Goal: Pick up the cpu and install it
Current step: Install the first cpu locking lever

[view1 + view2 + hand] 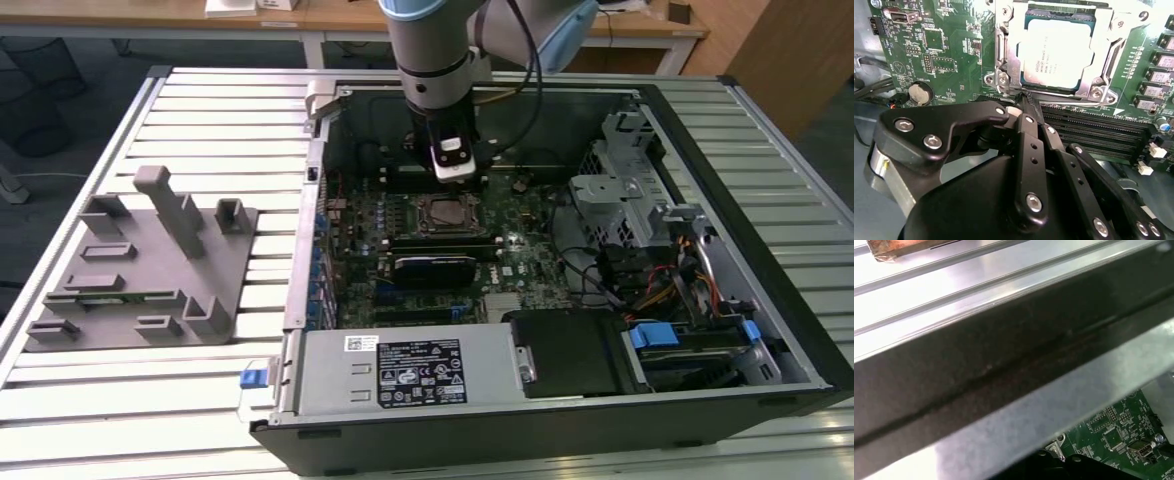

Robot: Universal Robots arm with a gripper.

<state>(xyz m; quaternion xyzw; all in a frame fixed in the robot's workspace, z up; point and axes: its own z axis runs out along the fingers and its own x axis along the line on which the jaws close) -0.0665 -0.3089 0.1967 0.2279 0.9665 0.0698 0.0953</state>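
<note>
The cpu (pixel 1056 52), a pale silvery square with a thin rim, lies flat inside the metal-framed socket (pixel 1004 55) of the green motherboard (pixel 944 45). Nothing is touching it. In the second wrist view my gripper (pixel 1026 97) is just short of the socket's edge, its black fingers (pixel 1024 130) closed tip to tip with nothing between them. The exterior view shows the gripper (pixel 451 178) hanging inside the open computer case, just above and behind the socket (pixel 441 212).
Case walls (pixel 314 200) surround the board. A drive cage (pixel 627 190) and cables stand at the exterior view's right, and a power supply (pixel 414 370) sits in front. Memory slots (pixel 1094 135) run beside the socket. A grey holder block (pixel 147 265) rests on the slatted table.
</note>
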